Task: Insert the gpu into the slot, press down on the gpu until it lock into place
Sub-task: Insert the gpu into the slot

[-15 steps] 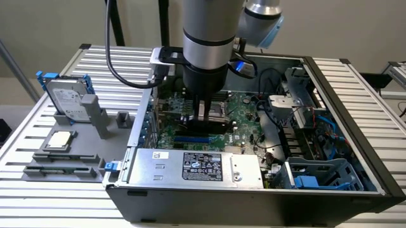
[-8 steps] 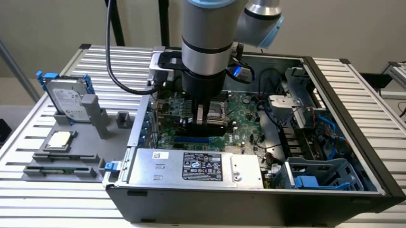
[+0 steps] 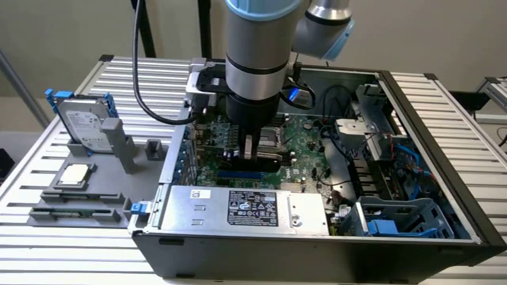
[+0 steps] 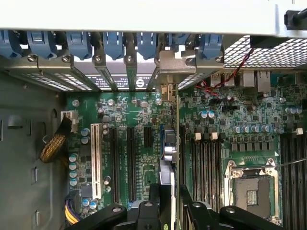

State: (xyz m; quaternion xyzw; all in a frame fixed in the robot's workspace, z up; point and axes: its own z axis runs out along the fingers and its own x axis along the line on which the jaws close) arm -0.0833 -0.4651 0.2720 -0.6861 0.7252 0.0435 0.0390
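The claw [image 4: 170,194] grips the gpu [image 4: 177,139] edge-on (bracket [image 4: 168,90] at the far end), its long axis lying along the slot [image 4: 165,139] just beneath.

- From my station I see a plain, pale beige wall [image 3: 71,29] running across the back.
- The worktop [image 3: 452,113] is a silver bed of ribbed aluminium slats, reaching out to both sides of the exterior view.
- A thin grey metal pole [image 3: 14,83] leans across the exterior view's left edge, in front of that wall.
- A black upright post [image 3: 205,27] stands behind the worktop.
- A silver metal frame piece [image 3: 493,95] sits at the exterior view's right edge.
- The light reads soft and even to me.
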